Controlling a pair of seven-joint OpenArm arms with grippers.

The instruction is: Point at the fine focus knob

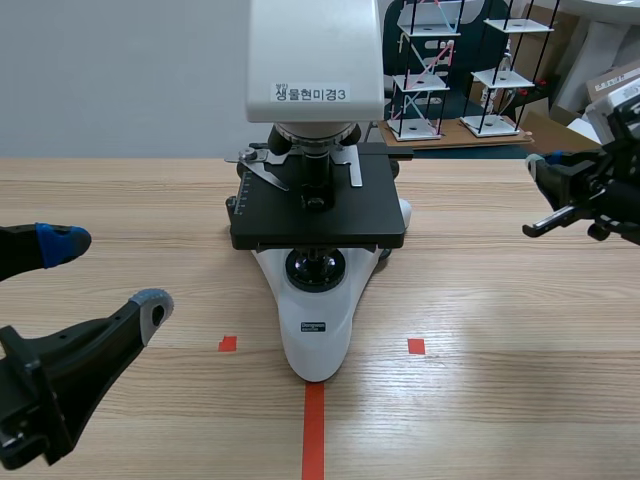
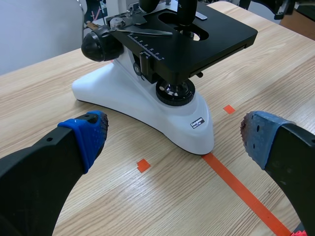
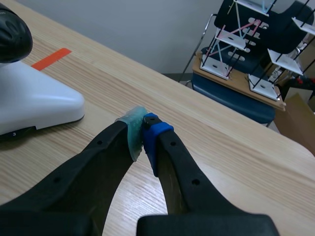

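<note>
Setting: wooden table before a grey wall, with wire rack models on a low stand behind it.
Microscope: white-bodied microscope upright at mid-table, its narrow foot towards me and its black stage level.
Task item: focus knobs sit low on both flanks of the body, behind the stage. I see the left focus knob and the right focus knob, both black and ribbed. I cannot separate the small fine knob from the coarse one around it in any view.
Knob axis: as I judge it, horizontal and running across the table from side to side, so each knob faces outward towards one arm.
Left end effector: fingers spread wide, holding nothing, low over the table near the microscope's foot. The left focus knob lies ahead of it and off towards the blue-padded finger.
Right end effector: pads pressed together on nothing, raised, well apart from the microscope. The right focus knob lies ahead and off to the inner side.
Nearer arm: neither is clearly closer. I judge the right better placed, since its closed tip already makes a pointer.
Coming move: bring that tip inward along the knob axis and stop just beside the knob's outer end.
Risk: stopping on the coarse ring instead.
</note>
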